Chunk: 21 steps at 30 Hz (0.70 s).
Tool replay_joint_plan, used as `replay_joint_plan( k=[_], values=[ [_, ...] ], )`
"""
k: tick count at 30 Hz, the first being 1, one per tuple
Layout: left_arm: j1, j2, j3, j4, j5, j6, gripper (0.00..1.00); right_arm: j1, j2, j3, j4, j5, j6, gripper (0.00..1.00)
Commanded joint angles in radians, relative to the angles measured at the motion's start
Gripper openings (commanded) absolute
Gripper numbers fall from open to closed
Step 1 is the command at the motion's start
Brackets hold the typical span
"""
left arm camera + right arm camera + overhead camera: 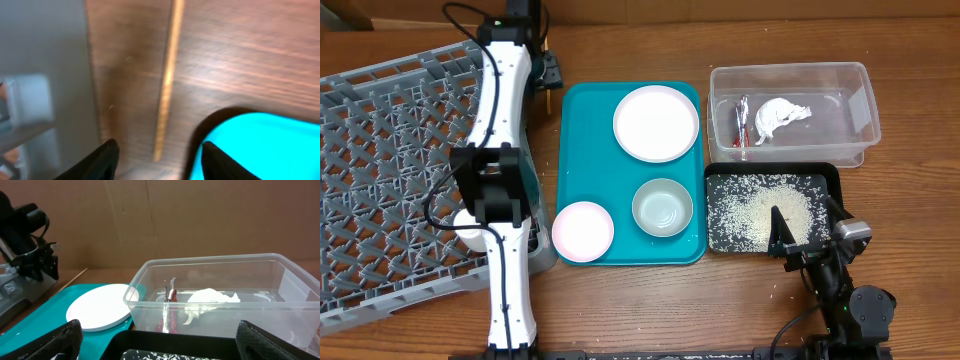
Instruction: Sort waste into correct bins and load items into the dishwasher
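Overhead: left tool [549, 72] dark against the bench [620, 310], jaws unreadable; right tool [807, 228] spread wide and empty over the near edge of the black tray [830, 180] of rice [760, 205].
Left wrist: blurred; one chopstick [167, 75] lies on the bench between rack [45, 50] and teal tray [260, 145]; tool jaws stand apart either side of its near end, not gripping.
Right wrist: clear tub [260, 280] holds wrapper [169, 296] and napkin [205, 300]; own fingers [55, 342] cropped at the corners.

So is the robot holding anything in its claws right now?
No, nothing. The left gripper hangs open over a thin wooden chopstick lying on the brown wooden table, not pinching it. The right gripper is wide open and empty.
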Motion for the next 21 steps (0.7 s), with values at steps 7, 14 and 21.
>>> replay_joint_plan(
  k=[7,14,21],
  values=[
    [-0.019,0.024,-0.002,0.069,-0.005,-0.01,0.47,-0.007,-0.01,-0.011,0.006,-0.001,-0.004,1.0],
    [-0.018,0.027,-0.039,0.123,-0.008,-0.014,0.46,-0.007,-0.01,-0.011,0.006,-0.001,-0.004,1.0],
    [-0.018,0.027,-0.141,0.194,-0.012,-0.019,0.46,-0.007,-0.01,-0.011,0.006,-0.001,-0.004,1.0]
  ],
)
